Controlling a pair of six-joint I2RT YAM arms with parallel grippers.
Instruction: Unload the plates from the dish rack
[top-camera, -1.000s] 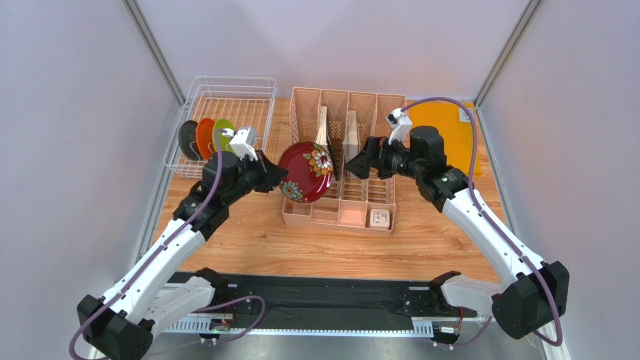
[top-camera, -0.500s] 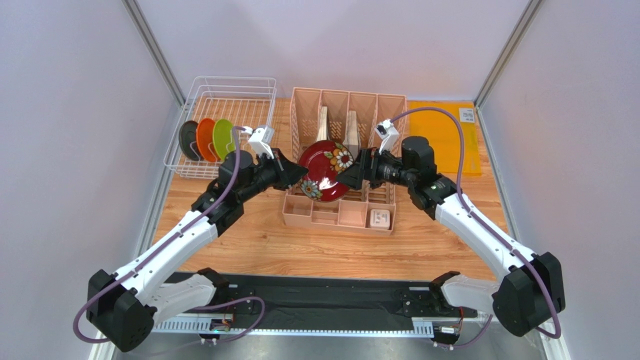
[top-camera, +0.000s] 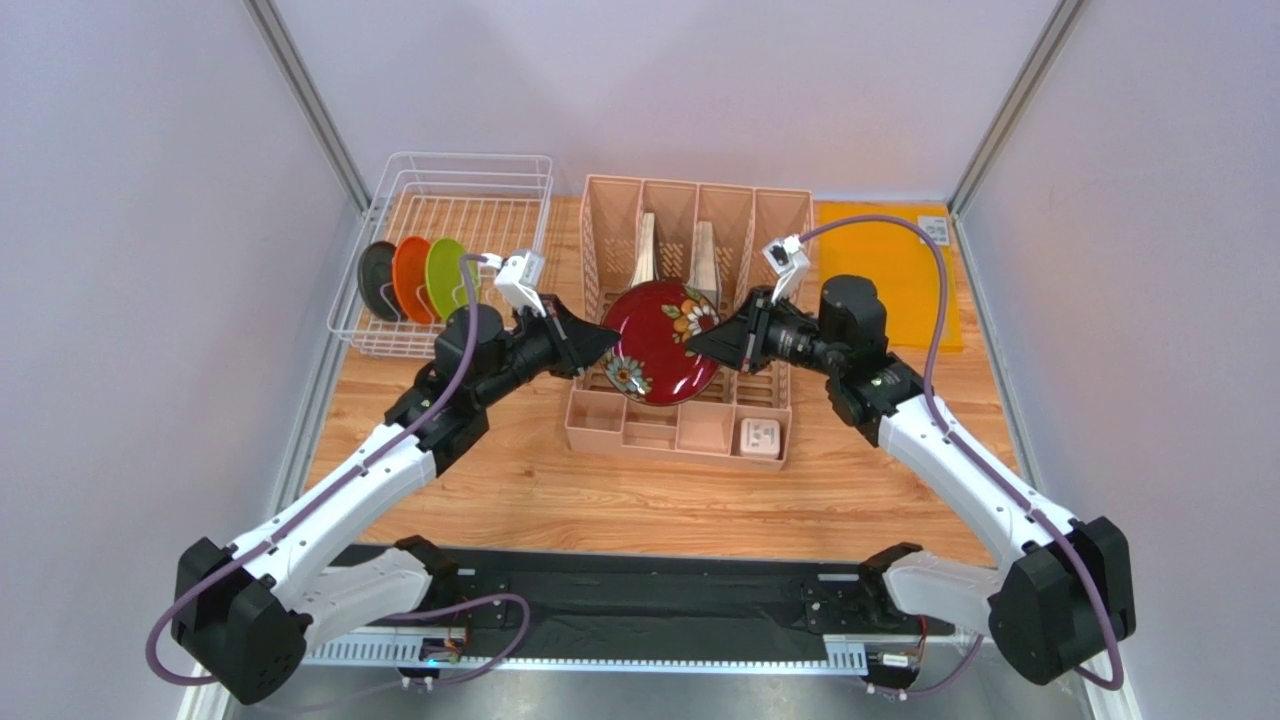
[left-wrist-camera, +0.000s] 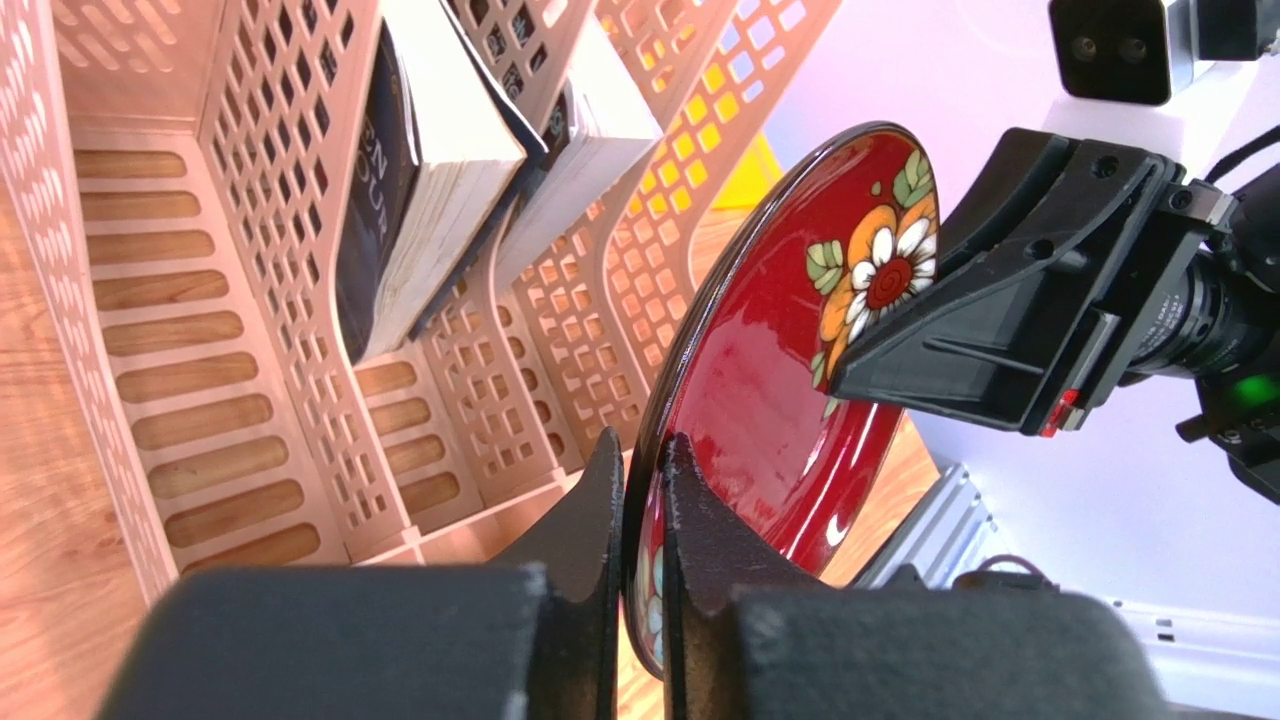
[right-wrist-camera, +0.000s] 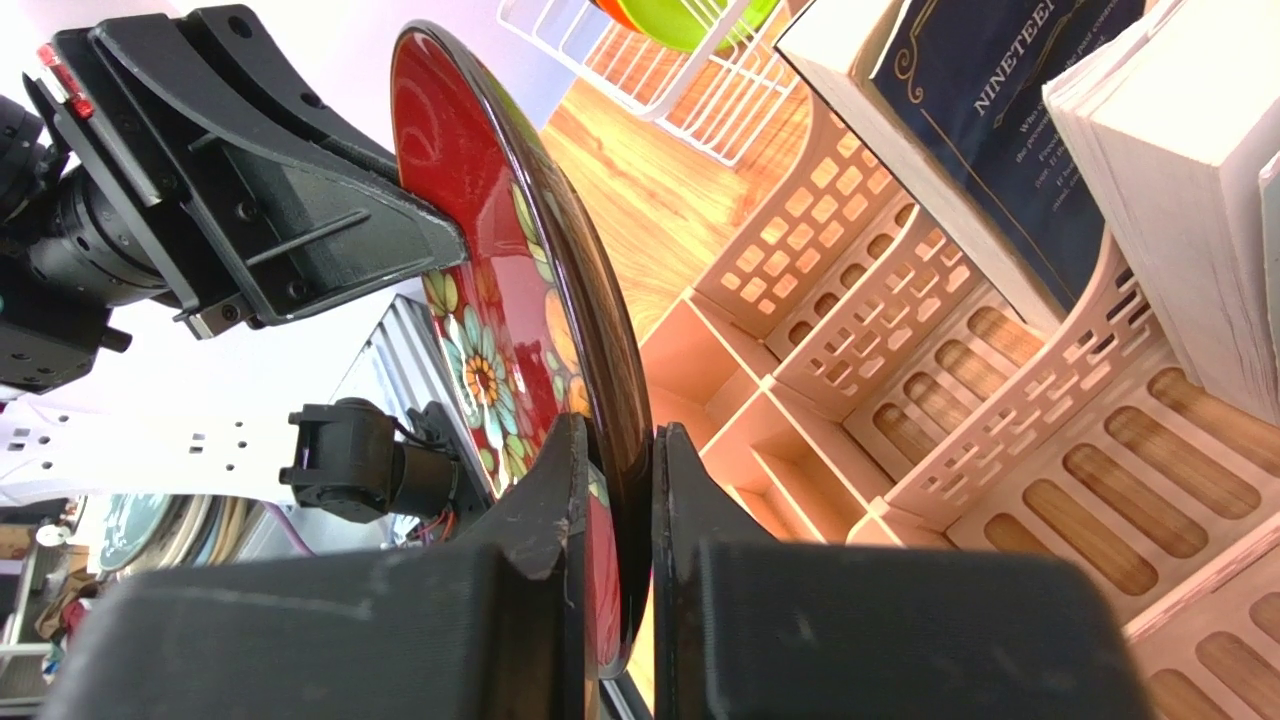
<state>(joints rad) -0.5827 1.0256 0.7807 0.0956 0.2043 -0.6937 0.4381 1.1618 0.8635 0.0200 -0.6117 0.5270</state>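
A dark red plate (top-camera: 658, 342) with floral marks hangs upright above the pink organiser, held from both sides. My left gripper (top-camera: 609, 348) is shut on its left rim (left-wrist-camera: 643, 450). On the opposite rim, my right gripper (top-camera: 706, 342) is also shut (right-wrist-camera: 619, 435). The plate (left-wrist-camera: 781, 375) fills the middle of the left wrist view, and the plate (right-wrist-camera: 496, 300) shows edge-on in the right wrist view. The white wire dish rack (top-camera: 458, 158) stands at the back left. A dark plate (top-camera: 377, 281), an orange plate (top-camera: 410, 278) and a green plate (top-camera: 446, 275) stand on edge in its near end.
The pink slotted organiser (top-camera: 684, 428) sits mid-table under the held plate, with books (top-camera: 649, 248) upright in its back slots and a small white item (top-camera: 759, 437) in a front compartment. A flat orange board (top-camera: 887, 270) lies at the back right.
The left arm carried the red plate rightward over the organiser. The right gripper moved in from the right and shut on the plate's other rim.
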